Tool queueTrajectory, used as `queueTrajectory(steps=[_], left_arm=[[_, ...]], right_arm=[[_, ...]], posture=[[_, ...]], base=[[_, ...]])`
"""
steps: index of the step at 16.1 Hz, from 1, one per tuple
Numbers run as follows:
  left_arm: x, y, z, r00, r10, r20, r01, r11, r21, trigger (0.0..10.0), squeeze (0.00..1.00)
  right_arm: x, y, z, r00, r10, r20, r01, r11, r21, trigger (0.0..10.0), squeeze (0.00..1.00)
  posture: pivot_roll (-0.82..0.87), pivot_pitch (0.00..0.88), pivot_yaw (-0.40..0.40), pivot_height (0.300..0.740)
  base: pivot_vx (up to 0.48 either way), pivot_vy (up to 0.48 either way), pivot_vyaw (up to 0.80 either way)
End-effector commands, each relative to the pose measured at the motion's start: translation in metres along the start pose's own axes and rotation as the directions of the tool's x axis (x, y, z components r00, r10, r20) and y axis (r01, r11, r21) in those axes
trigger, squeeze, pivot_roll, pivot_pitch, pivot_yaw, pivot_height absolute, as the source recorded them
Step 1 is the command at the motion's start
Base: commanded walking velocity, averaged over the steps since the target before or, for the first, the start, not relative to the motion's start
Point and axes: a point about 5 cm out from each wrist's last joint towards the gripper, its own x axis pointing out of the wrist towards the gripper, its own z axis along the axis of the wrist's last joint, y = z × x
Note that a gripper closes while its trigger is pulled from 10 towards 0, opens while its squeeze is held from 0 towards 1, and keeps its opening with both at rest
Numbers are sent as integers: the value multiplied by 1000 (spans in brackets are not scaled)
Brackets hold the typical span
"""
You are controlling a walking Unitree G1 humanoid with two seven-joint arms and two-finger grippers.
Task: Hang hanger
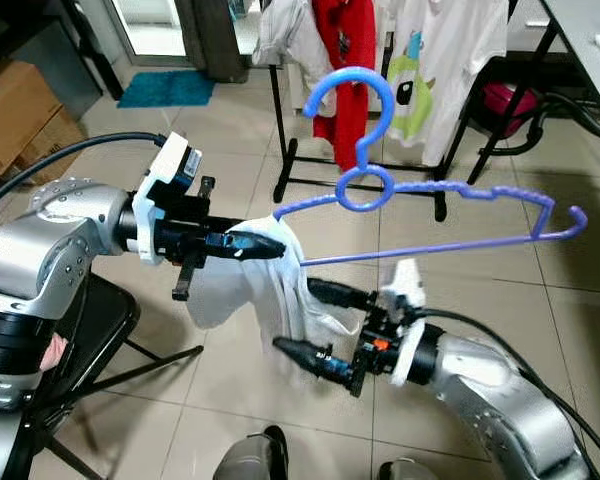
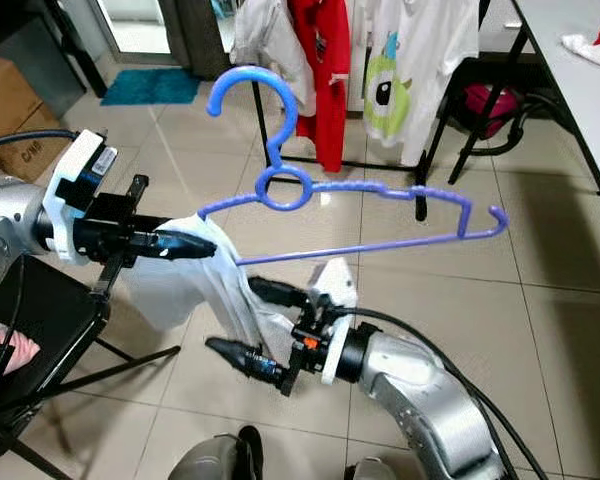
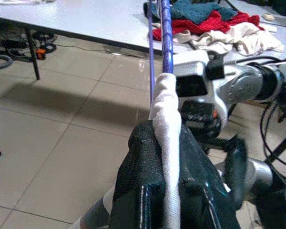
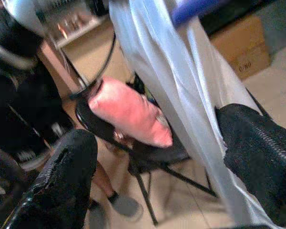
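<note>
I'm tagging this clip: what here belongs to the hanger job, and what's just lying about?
Job:
- blue plastic hanger
- white cloth draped on it
- left gripper, shut on both
- right gripper, open
- black clothes rack

Lying about:
- teal mat
- cardboard box
- black folding chair

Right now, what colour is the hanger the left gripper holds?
Blue-violet hanger, clearest in the left eye view; left gripper pinches it through white cloth.

Hanger (image 1: 435,190) periwinkle blue – white cloth (image 1: 255,285) draped on it; red shirt (image 1: 343,50) behind; teal mat (image 1: 167,88); beige floor tiles (image 1: 540,290).
</note>
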Motion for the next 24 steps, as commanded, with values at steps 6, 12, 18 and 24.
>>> queueTrajectory(steps=[6, 12, 18, 24], left_arm=[[-4, -1, 12, 1000, -24, -8, 24, 999, 46, 0, 0], [-6, -2, 11, 1000, -19, -14, 19, 999, 36, 0, 0], [-6, -3, 12, 999, -23, -28, 24, 999, 33, 0, 0], [-6, -1, 14, 999, -24, -37, 25, 999, 35, 0, 0]], right_arm=[[-3, -5, -21, 990, 22, -142, -33, 996, -79, 10000, 0], [-13, -20, -24, 988, -96, -123, 81, 989, -122, 10000, 0], [-25, -22, -29, 985, -75, -157, 56, 991, -120, 10000, 0], [-30, -28, -33, 980, -111, -166, 90, 987, -131, 10000, 0]], posture=[[48, 187, 111, 740], [54, 187, 112, 740], [58, 185, 114, 740], [70, 180, 117, 740]], base=[[0, 0, 0], [0, 0, 0], [0, 0, 0], [0, 0, 0]])
